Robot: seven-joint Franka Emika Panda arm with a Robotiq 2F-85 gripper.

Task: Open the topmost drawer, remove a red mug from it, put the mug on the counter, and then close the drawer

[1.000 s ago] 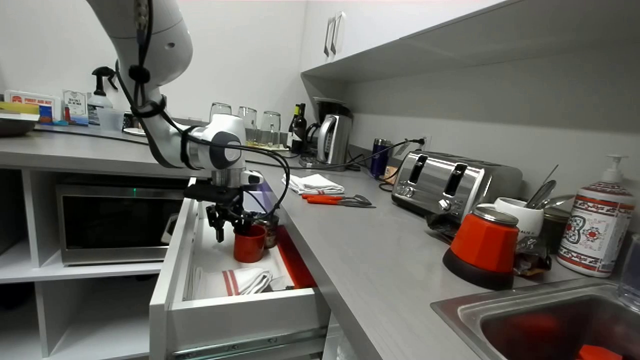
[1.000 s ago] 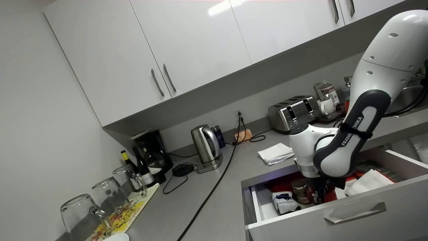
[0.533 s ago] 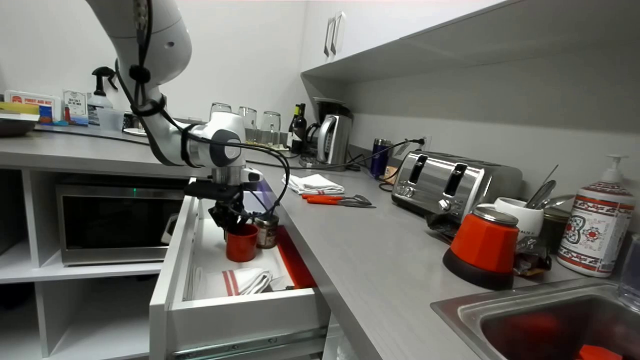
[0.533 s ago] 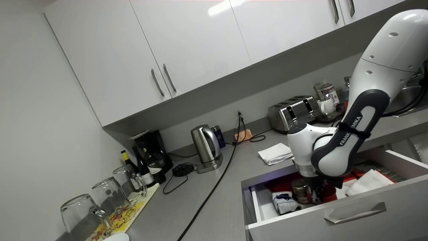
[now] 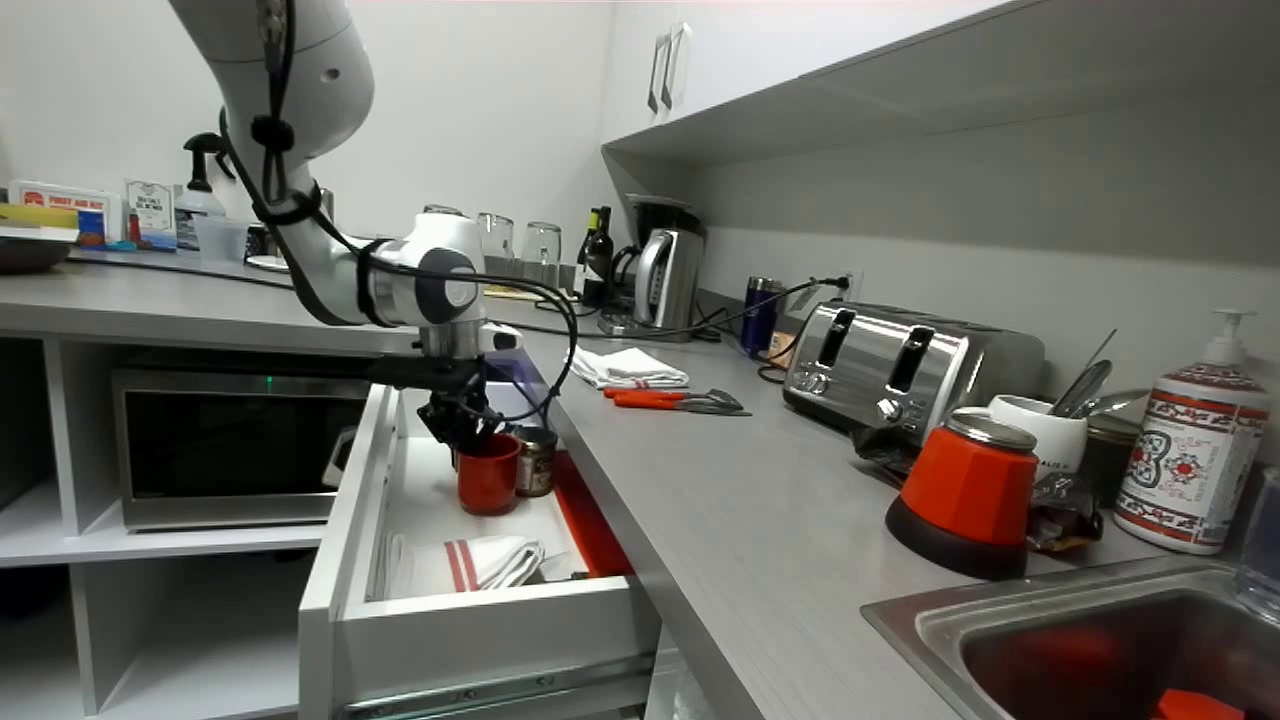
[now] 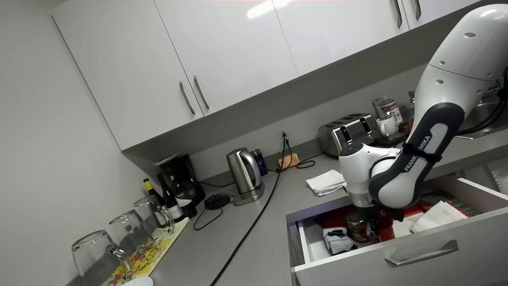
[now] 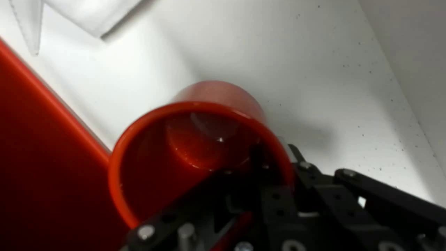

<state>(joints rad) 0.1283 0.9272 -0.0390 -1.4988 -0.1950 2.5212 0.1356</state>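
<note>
Grey counter [image 5: 700, 480] with pulled-out drawer [image 5: 490, 640] below: my closed fingers [image 7: 305, 171] gripped one wall of the red mug [image 5: 488, 480], whose off-centre weight could have twisted it free.

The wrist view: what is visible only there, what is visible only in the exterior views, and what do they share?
Only the wrist view shows the inner bottom of the red mug and, clearly, the mug's wall between the jaws of the gripper.
Only the exterior views show the counter with the toaster and the steel kettle on it, plus the white robot arm.
Both kinds of view share the red mug, the gripper and the inside of the topmost drawer.
</note>
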